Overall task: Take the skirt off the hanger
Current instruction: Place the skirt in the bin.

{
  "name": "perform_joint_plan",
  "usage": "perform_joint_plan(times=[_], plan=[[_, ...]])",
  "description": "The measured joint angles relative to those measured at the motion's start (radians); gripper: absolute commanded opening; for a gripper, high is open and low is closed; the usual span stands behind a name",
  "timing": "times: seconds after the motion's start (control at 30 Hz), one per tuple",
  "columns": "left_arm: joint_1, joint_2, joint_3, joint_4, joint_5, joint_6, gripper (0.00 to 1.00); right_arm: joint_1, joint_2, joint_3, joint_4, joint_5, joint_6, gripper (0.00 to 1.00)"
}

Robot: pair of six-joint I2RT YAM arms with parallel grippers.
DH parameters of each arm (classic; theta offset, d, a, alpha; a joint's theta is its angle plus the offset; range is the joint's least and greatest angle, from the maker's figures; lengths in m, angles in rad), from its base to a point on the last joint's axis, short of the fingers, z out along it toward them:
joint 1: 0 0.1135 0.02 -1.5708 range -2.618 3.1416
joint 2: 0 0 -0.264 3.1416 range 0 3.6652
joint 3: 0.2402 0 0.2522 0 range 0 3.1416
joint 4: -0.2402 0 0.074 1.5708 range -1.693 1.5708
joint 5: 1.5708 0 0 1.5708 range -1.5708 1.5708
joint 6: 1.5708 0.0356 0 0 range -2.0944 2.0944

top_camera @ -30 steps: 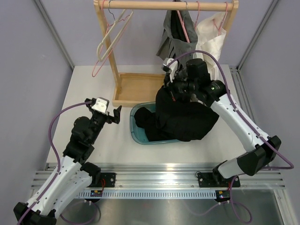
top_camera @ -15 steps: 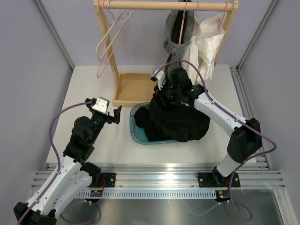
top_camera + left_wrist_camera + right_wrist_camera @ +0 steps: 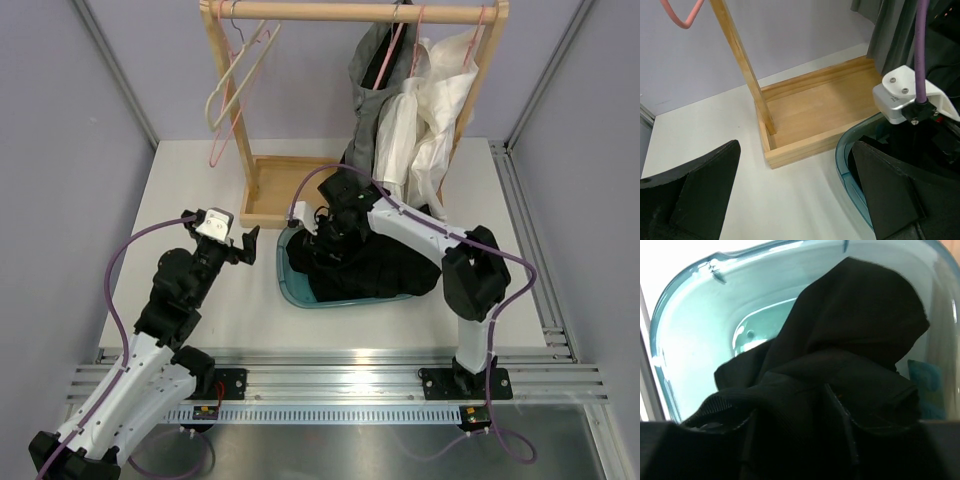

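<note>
The skirt (image 3: 364, 120) is not yet off its pink hanger (image 3: 388, 58) at the far edge. The right gripper (image 3: 330, 236) is buried in the teal tub's (image 3: 289, 284) black cloth (image 3: 375, 272), opening to let it go. The left gripper (image 3: 247, 243) gapes wide, empty.

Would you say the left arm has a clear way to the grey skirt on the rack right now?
Probably not cleanly: the right arm reaches over the teal tub close in front of the skirt, crowding the path from the open left claw.
</note>
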Motion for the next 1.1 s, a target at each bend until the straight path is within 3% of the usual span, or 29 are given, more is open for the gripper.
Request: perform_joint_plan(times=[0.17, 0.33, 0.5, 0.6, 0.7, 0.83, 0.97, 1.1], plan=[[0.0, -0.002, 0.0, 0.0, 0.0, 0.0, 0.99, 0.002, -0.032, 0.1, -0.122, 0.02, -0.074, 0.8], [0.0, -0.007, 0.0, 0.001, 0.0, 0.0, 0.99, 0.002, -0.193, 0.179, -0.213, 0.011, -0.161, 0.84], [0.0, -0.008, 0.0, 0.0, 0.0, 0.0, 0.99, -0.015, -0.409, 0.156, -0.284, -0.054, -0.253, 0.84], [0.0, -0.008, 0.0, 0.0, 0.0, 0.0, 0.99, -0.084, -0.521, 0.078, -0.323, -0.122, -0.291, 0.83], [0.0, -0.008, 0.0, 0.0, 0.0, 0.0, 0.99, -0.232, -0.612, -0.029, -0.357, -0.159, -0.295, 0.81], [0.0, -0.008, 0.0, 0.0, 0.0, 0.0, 0.99, -0.416, -0.714, -0.242, -0.306, -0.146, -0.18, 0.83], [0.0, -0.008, 0.0, 0.0, 0.0, 0.0, 0.99, -0.543, -0.841, -0.478, -0.162, -0.066, 0.05, 0.83], [0.0, -0.01, 0.0, 0.0, 0.0, 0.0, 0.99, -0.607, -0.899, -0.569, -0.016, 0.018, 0.247, 0.82]])
